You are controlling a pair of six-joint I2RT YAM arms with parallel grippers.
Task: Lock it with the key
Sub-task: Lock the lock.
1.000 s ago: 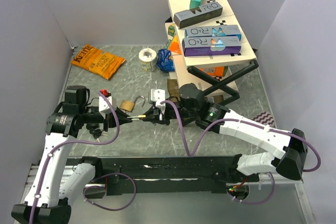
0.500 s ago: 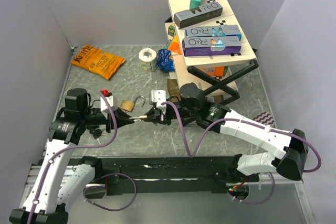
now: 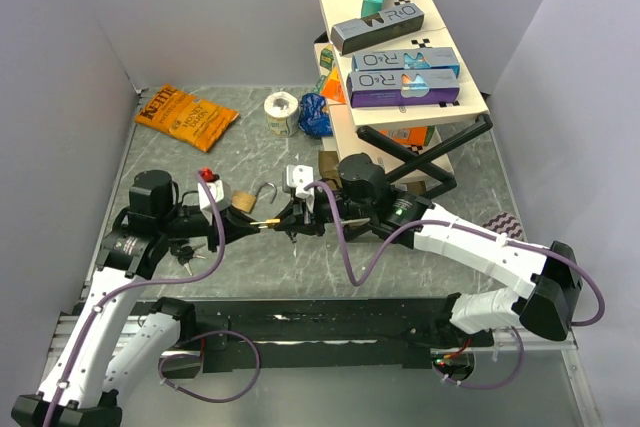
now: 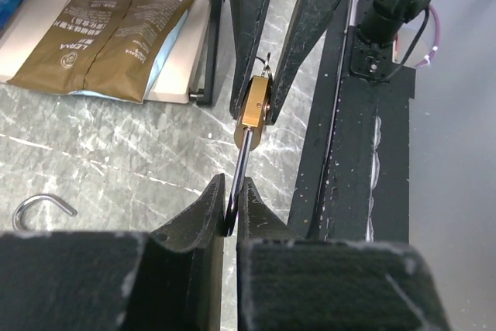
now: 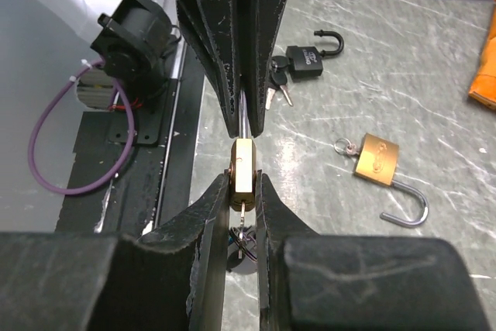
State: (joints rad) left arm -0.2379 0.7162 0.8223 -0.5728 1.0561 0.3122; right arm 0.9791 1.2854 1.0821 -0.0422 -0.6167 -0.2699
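Held padlock [image 5: 242,162]: brass body, brushed, dull yellow sheen. Its shackle [image 4: 239,172] is smooth bare metal and reads bright and silvery.

Right gripper [image 5: 242,191] fingers [image 5: 203,226], either side of the held padlock: black plastic, matt, scuffed with pale scratches.

Left gripper [image 4: 233,201] fingers [image 4: 190,226]: same matt black plastic, slightly grainy.

Table [image 5: 434,60] beneath the held padlock: marbled grey-green sheet, smooth, low sheen.

Second padlock [image 5: 377,158], right of the held padlock in the right wrist view: polished brass, with a bright, glossy steel loop.

Pouch [image 4: 108,32], beyond the held padlock in the left wrist view: brown, paper-like, matt, creased.

Chip bag [image 3: 186,116], far left of it from above: orange film, shiny, crinkled.
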